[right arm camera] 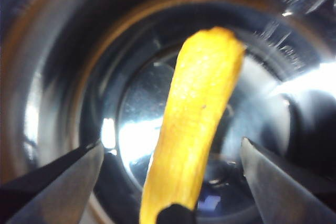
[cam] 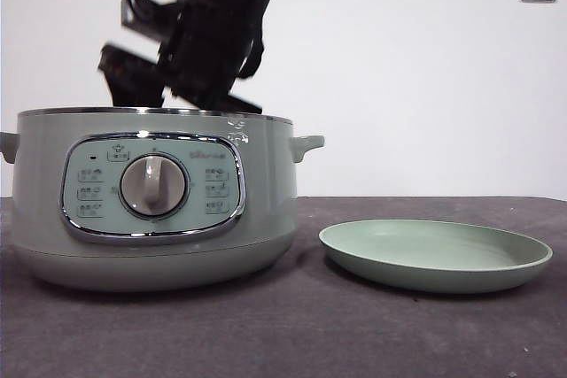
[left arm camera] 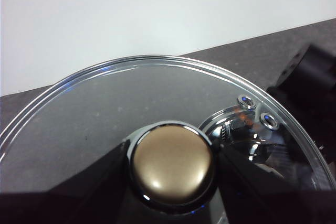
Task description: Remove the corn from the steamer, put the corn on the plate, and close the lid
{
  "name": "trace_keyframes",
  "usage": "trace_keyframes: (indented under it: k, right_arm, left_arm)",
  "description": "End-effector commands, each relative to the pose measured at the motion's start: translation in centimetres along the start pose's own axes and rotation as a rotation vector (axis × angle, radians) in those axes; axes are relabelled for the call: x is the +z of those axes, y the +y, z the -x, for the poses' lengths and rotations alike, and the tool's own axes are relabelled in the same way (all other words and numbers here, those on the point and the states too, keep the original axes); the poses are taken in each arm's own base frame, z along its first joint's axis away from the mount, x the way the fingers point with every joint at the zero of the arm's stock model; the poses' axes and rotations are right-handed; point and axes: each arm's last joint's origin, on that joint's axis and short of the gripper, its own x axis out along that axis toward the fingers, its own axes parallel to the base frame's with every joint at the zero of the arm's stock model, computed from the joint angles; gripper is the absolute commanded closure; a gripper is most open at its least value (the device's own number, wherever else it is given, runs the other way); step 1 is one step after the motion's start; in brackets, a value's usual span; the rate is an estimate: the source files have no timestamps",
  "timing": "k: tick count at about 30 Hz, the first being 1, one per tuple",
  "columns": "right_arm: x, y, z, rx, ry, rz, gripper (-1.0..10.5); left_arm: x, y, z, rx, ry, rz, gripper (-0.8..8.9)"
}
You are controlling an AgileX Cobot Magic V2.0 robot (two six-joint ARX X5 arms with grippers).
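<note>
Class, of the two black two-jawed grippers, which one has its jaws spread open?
The right gripper: its jaws stand apart either side of the yellow corn cob. The left gripper is shut on the glass lid's knob.

- In the front view the steamer [cam: 155,210] is cut off at the left edge; its left handle shows only as a stub, and its wall hides the inside.
- The corn [right arm camera: 197,124] shows only in the right wrist view, blurred, its lower end running off the bottom edge.
- The right gripper [right arm camera: 170,182] shows there as two blurred jaws rising from the bottom corners, well apart, with the corn between them.
- In the left wrist view the lid [left arm camera: 157,129] is cut off at the bottom and right edges.
- The left gripper [left arm camera: 170,169] shows only as dark shapes beside the knob [left arm camera: 171,166]; whether they touch it cannot be told.
- The arm at upper left of the front view is dark; which one it is cannot be told there.
</note>
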Motion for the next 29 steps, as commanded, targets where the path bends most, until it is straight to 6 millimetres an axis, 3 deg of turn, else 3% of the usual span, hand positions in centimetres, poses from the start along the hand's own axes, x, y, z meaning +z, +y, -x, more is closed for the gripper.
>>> trace_keyframes:
  k: [1, 4, 9, 14, 22, 29]
  right_arm:
    - [-0.2, -0.2, -1.6, -0.004, 0.020, 0.010, 5.3]
    - [-0.4, -0.4, -2.6, -0.029, 0.037, 0.008, 6.4]
    - [-0.5, -0.5, -3.1, -0.057, 0.048, 0.008, 9.7]
    - [0.0, -0.1, -1.6, -0.078, 0.012, -0.005, 9.6]
    - [-0.2, 1.1, 6.8, -0.085, -0.031, -0.020, 9.6]
    - [-2.5, 0.3, 13.4, -0.112, 0.023, -0.078, 9.6]
  left_arm:
    - [0.6, 0.2, 0.7, 0.005, -0.068, 0.011, 8.22]
    - [0.5, 0.2, 0.7, 0.004, -0.064, 0.010, 8.22]
    - [0.4, 0.2, 0.7, 0.004, -0.049, 0.004, 8.22]
    - [0.3, 0.2, 0.6, 0.003, -0.041, 0.002, 8.22]
    - [0.6, 0.1, 0.1, 0.003, -0.053, 0.006, 8.22]
    - [1.2, -0.6, -1.8, -0.016, -0.033, -0.001, 8.22]
